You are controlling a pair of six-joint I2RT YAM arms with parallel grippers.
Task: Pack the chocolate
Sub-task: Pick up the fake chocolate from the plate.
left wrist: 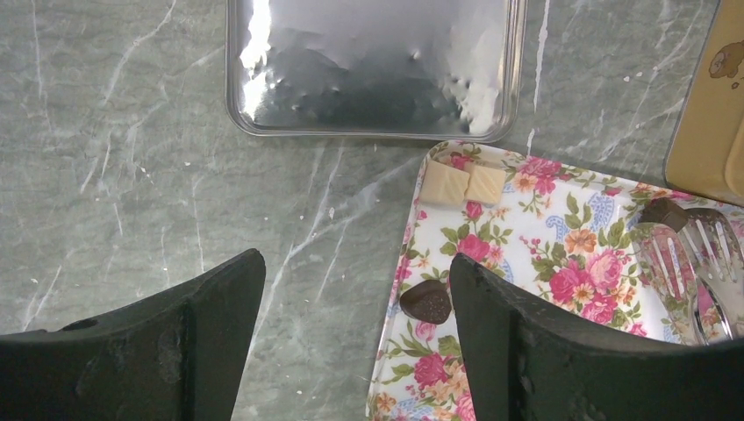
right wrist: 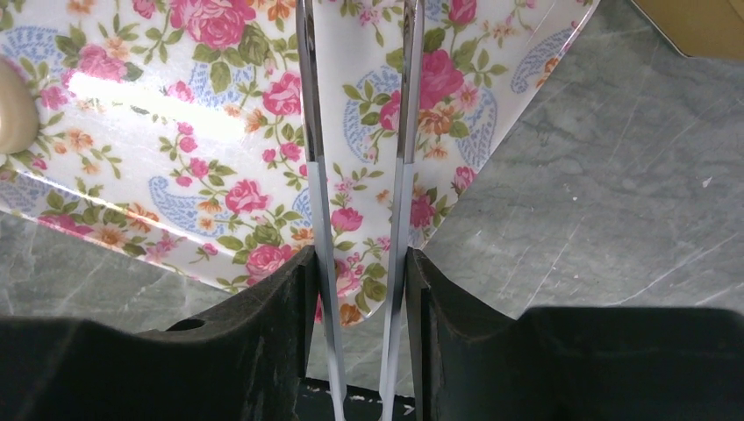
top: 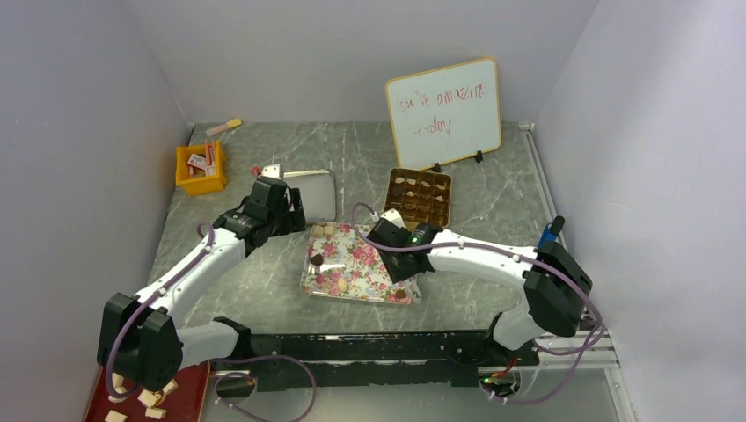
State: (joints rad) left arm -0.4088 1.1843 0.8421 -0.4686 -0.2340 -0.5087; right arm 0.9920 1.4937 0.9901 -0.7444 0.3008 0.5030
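The grey marble table (top: 264, 299) carries two arms. The left arm reaches forward from its base with its elbow low. The left gripper (top: 280, 204) hangs over the gap between the one silver tray (top: 312, 195) and the one floral tray (top: 356, 272). Its jaws stand wide apart with nothing between them. The right arm stretches leftward across the table, forearm nearly level. The right gripper (right wrist: 360, 254) sits at the floral tray's right side, and its fingers (right wrist: 285, 289) press on one pair of metal tongs (right wrist: 405, 132). The two blades run close together out over the tray.

One whiteboard (top: 444, 110) stands at the back. In front of it lies one brown compartment box (top: 420, 173), partly filled, though the number of pieces inside cannot be made out. One yellow bin (top: 186, 180) at the far left holds red-and-white packets (top: 201, 161). One red tray (top: 189, 396) at the near left corner carries several pale pieces.

The chocolate (left wrist: 446, 184) on the floral tray counts four in the left wrist view. Two cream squares lie touching side by side at the tray's far corner. One dark piece (left wrist: 427, 301) sits by its left rim. Another dark piece (left wrist: 664, 213) sits just beside the tongs' forked tips. One pale rounded piece (right wrist: 13, 105) shows at the edge of the right wrist view, also on the tray.
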